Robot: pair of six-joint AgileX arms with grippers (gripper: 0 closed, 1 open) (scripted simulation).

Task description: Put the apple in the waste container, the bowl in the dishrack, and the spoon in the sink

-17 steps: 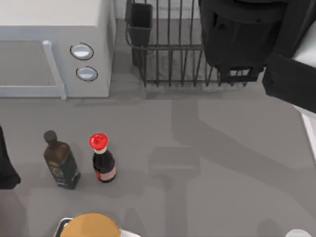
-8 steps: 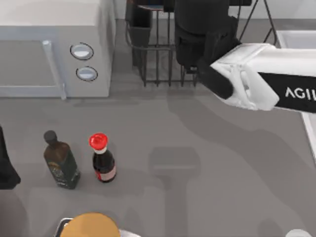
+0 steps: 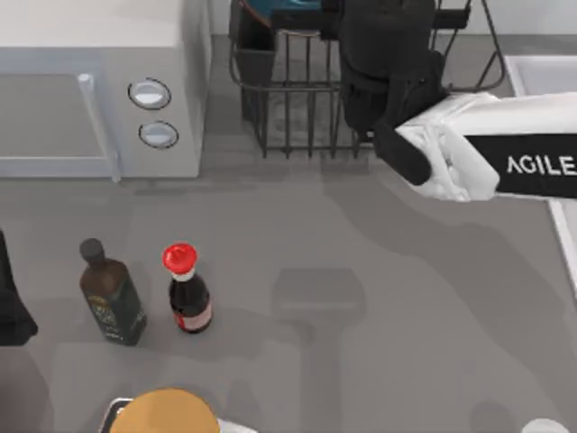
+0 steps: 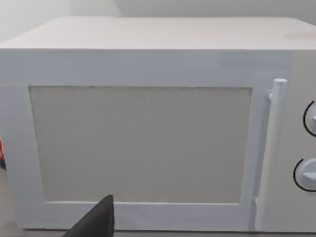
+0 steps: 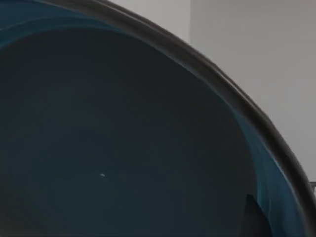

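My right arm [image 3: 469,153] reaches in from the right, with its dark wrist over the dishrack [image 3: 288,117] at the back of the table. The wrist hides the gripper in the top view. A slice of the teal bowl [image 3: 270,11] shows above the rack's back left, near the black utensil cup [image 3: 255,41]. In the right wrist view the bowl [image 5: 113,138] sits very close, its dark rim curving across, and one fingertip [image 5: 253,219] rests against its wall. The sink [image 3: 541,65] lies at the right edge. The apple, spoon and waste container are out of view. My left arm [image 3: 9,307] stays parked at the left edge.
A white microwave [image 3: 90,81] with two knobs stands at the back left, close in front of the left wrist camera [image 4: 148,138]. A dark oil bottle [image 3: 110,293] and a red-capped sauce bottle [image 3: 187,293] stand front left. A round tan object [image 3: 167,413] sits at the front edge.
My right arm has swung from the back right to above the dishrack, then eased slightly right. The bowl's teal edge now shows at the rack's back. The left arm has not moved.
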